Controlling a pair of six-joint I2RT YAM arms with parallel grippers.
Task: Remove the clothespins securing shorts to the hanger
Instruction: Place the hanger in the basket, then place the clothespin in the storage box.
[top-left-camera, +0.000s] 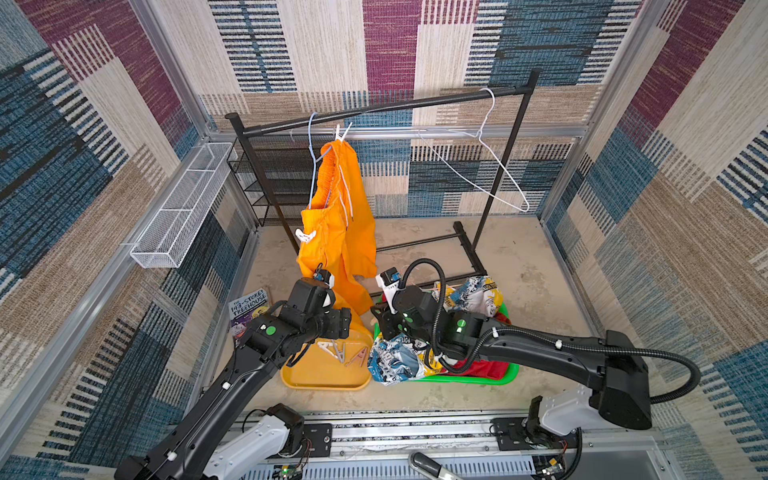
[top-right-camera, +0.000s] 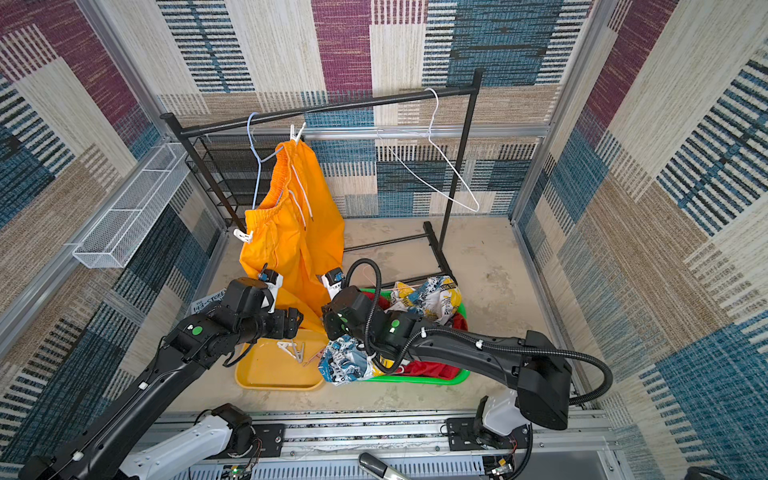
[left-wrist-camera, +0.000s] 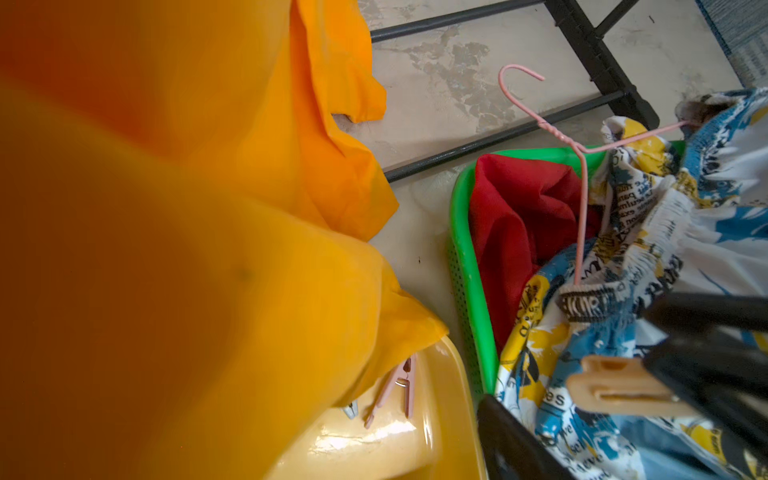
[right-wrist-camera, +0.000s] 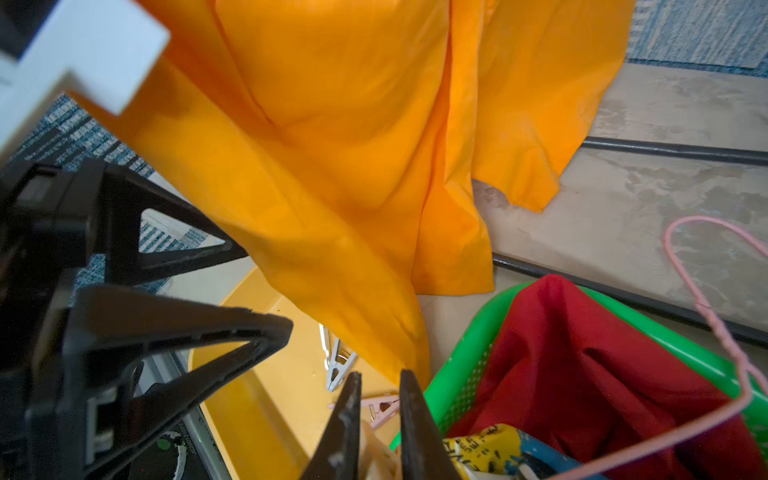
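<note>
At right gripper (right-wrist-camera: 380, 376) — tan clothespin (left-wrist-camera: 615, 388), unseen from above.

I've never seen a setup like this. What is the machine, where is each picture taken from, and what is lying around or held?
Two black robot arms work here, each ending in a two-fingered gripper. Both top views look down on the whole booth; the other two pictures come from cameras on the arms' wrists. Orange shorts hang from a blue hanger on the black rack, pinned by an upper clothespin and a lower clothespin. Below, a yellow tray holds loose clothespins; a green basket holds red shorts and printed shorts. The left gripper is open, gripping nothing. The right gripper is shut on a tan clothespin.
</note>
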